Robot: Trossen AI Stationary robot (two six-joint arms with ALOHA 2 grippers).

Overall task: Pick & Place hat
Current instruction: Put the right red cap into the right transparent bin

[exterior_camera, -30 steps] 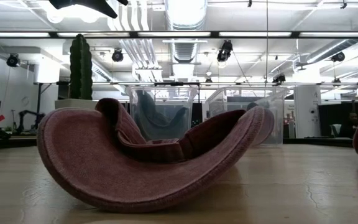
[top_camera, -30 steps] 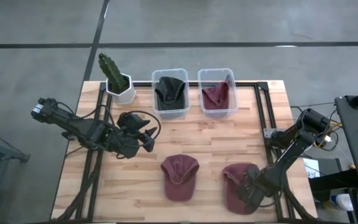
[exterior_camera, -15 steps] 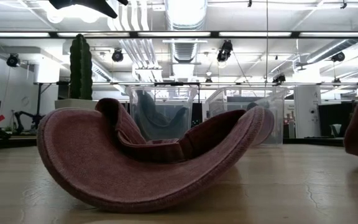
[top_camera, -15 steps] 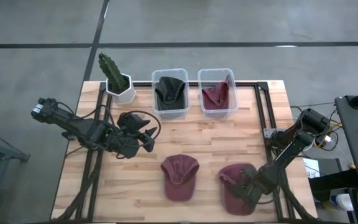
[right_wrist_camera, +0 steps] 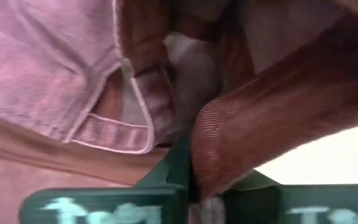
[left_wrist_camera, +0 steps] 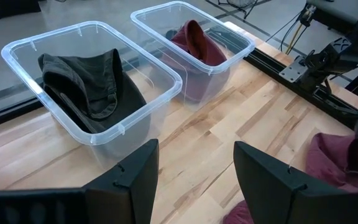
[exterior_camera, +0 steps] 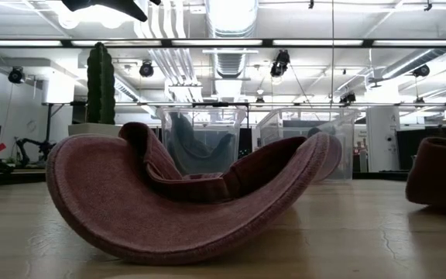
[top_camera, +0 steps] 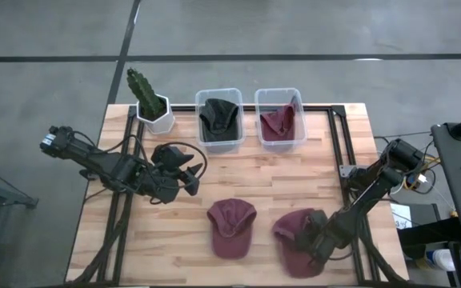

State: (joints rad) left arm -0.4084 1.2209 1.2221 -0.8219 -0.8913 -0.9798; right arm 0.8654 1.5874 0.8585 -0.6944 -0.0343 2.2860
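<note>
your right tool (top_camera: 317, 238) is clamped on the maroon cap (top_camera: 294, 240); your left tool (top_camera: 189, 178) hangs wide above the counter (top_camera: 254, 180).

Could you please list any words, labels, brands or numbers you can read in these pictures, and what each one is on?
None can be read.
Right hand: pale marks on its fingers, too blurred to read.
Hats, bins, cactus pot: no text showing.
</note>
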